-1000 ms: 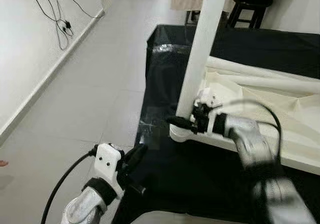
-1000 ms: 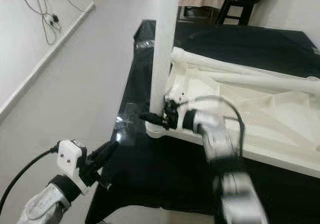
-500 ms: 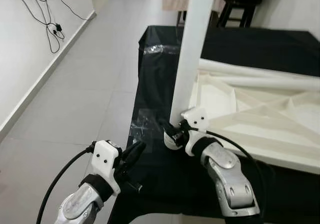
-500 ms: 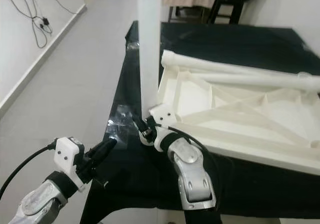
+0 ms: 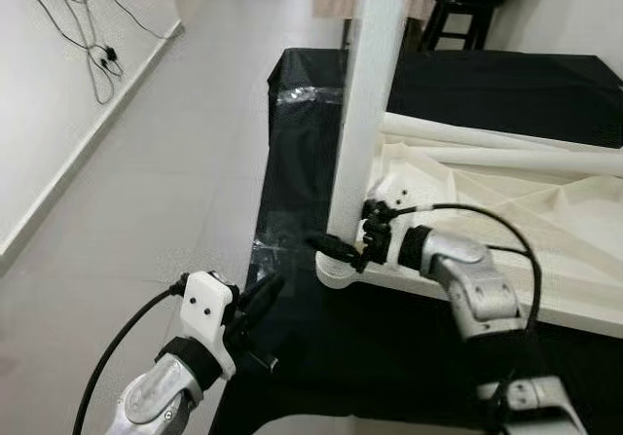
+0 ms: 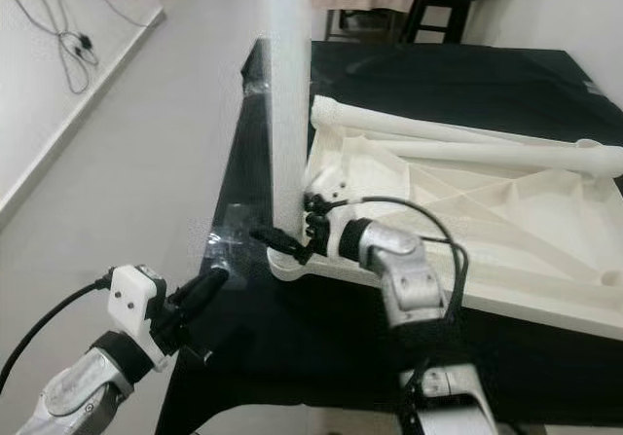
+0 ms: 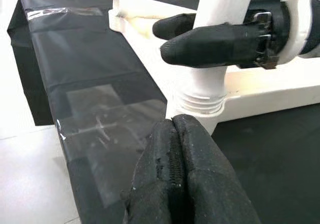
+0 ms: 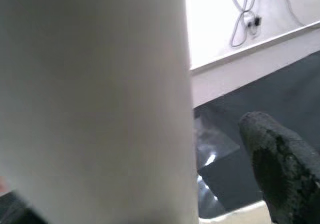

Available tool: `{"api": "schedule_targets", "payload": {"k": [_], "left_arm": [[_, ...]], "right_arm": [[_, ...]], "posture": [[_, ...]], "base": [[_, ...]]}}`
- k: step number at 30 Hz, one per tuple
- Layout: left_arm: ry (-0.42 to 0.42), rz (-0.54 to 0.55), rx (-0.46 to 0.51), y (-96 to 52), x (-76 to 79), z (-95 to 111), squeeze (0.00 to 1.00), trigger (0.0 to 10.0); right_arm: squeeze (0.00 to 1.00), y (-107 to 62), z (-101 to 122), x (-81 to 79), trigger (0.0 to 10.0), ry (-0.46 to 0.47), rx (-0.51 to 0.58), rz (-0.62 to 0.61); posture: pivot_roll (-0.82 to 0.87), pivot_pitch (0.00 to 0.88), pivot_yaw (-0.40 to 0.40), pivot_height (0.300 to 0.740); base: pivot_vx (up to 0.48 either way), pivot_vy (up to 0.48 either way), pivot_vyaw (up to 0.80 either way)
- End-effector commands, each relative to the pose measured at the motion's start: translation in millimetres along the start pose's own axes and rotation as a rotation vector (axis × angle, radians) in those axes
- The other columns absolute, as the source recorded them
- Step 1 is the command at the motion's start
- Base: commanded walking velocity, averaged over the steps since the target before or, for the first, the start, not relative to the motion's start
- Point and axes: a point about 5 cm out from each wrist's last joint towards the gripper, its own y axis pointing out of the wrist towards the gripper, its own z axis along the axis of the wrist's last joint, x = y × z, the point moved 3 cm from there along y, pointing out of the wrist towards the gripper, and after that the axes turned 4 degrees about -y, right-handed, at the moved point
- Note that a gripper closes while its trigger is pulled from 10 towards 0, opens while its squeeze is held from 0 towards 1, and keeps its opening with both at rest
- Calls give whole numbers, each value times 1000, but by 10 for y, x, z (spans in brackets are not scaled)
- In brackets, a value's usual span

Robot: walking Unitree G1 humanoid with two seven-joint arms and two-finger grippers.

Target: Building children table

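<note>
1. Left eye view: the white table top lies upside down on a black cloth spread over a stand. 1 white leg stands upright in the corner of the table top nearest the robot's left, its long axis vertical. The right gripper reaches sideways to the foot of that leg, its 2 black fingers passing on either side of the leg just above the corner socket. The left gripper hangs at about the same height, off the cloth's edge, apart from the leg.

2. Right eye view: 2 more loose legs lie flat along the far side of the table top, well apart from the standing leg. The right arm is clearly the nearer one to the standing leg.

3. Left wrist view: the left gripper's 2 pads are pressed together with nothing between them. They point at the threaded collar where the leg meets the table top. Above the collar the right gripper's fingers straddle the leg.

4. Right wrist view: the leg is a wide pale blur against the camera, with 1 black fingertip beside it. I judge the fingers open around the leg, though contact on the far side is hidden. The next move probably turns on twisting about the leg's vertical axis to seat the thread.
</note>
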Motion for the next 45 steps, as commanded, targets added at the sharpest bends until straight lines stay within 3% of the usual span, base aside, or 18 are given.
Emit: {"api": "schedule_targets", "payload": {"k": [1, 4, 5, 8, 9, 17, 22, 27, 28, 29, 30, 31, 33, 38, 42, 43, 44, 45], "left_arm": [[-13, -1, -28, -8, 7, -60, 0, 10000], [-14, -1, -27, -5, 20, -61, 0, 10000], [-15, 0, -27, -1, 45, -65, 0, 10000], [-15, 0, -26, 0, 52, -66, 0, 10000], [-16, 0, -27, 1, 62, -68, 0, 10000], [-24, -4, -27, -6, 99, -72, 0, 10000], [-28, -5, -26, -18, 113, -69, 0, 10000], [-29, -7, -26, -33, 117, -66, 0, 10000], [-29, -6, -26, -46, 106, -63, 0, 10000], [-27, -5, -26, -56, 93, -59, 0, 10000], [-27, -5, -26, -56, 93, -59, 0, 10000], [-25, -5, -28, -61, 75, -62, 0, 10000], [-24, -4, -29, -66, 61, -67, 0, 10000], [-33, -17, -45, -53, 43, -112, 0, 10000], [-26, -8, -42, -54, 35, -115, 0, 10000], [-23, -2, -39, -52, 38, -113, 0, 10000], [-22, 1, -37, -51, 41, -112, 0, 10000], [-22, 2, -35, -47, 48, -111, 0, 10000]], "right_arm": [[0, -25, -69, 85, 10000, 32, -14, 11], [0, -17, -29, 119, 10000, 37, -10, 63], [0, 18, 52, 130, 7725, 56, -9, 197], [0, 25, 70, 128, 7725, 59, -10, 228], [0, 39, 77, 126, 0, 67, -17, 255], [0, -22, 20, 190, 0, 89, -13, 277], [0, -203, -101, 163, 0, 84, 18, 265], [0, -300, -262, 30, 0, 55, 6, 49], [0, -263, -348, 30, 0, 55, -38, -219], [0, -286, -518, -178, 0, 62, -141, -395], [0, -286, -518, -178, 0, 62, -141, -395], [0, -324, -519, -330, 0, -64, -212, -500], [0, -347, -483, -440, 0, -158, -240, -548], [0, -301, -480, -426, 0, -73, -193, -521], [0, -251, -485, -495, 0, -96, -215, -455], [0, -250, -447, -503, 10000, -74, -196, -442], [1000, -254, -418, -507, 10000, -55, -181, -440], [1000, -230, -361, -520, 10000, -13, -132, -389]], "posture": [[71, 116, -27, 740], [78, 115, -29, 740], [82, 114, -31, 740], [82, 114, -31, 740], [86, 113, -33, 740], [76, 119, -39, 740], [72, 125, -37, 740], [61, 137, -50, 740], [53, 145, -61, 740], [41, 150, -57, 740], [41, 150, -57, 740], [37, 146, -46, 740], [34, 142, -41, 740], [45, 109, -48, 740], [44, 107, -51, 740], [44, 104, -59, 740], [44, 104, -60, 740], [45, 102, -60, 740]], "base": [[0, 0, 0], [0, 0, 0], [0, 0, 0], [0, 0, 0], [0, 0, 0], [0, 0, 0], [0, 0, 0], [0, 0, 0], [0, 0, 0], [0, 0, 0], [0, 0, 0], [0, 0, 0], [0, 0, 0], [0, 0, 0], [0, 0, 0], [0, 0, 0], [0, 0, 0], [0, 0, 0]]}}
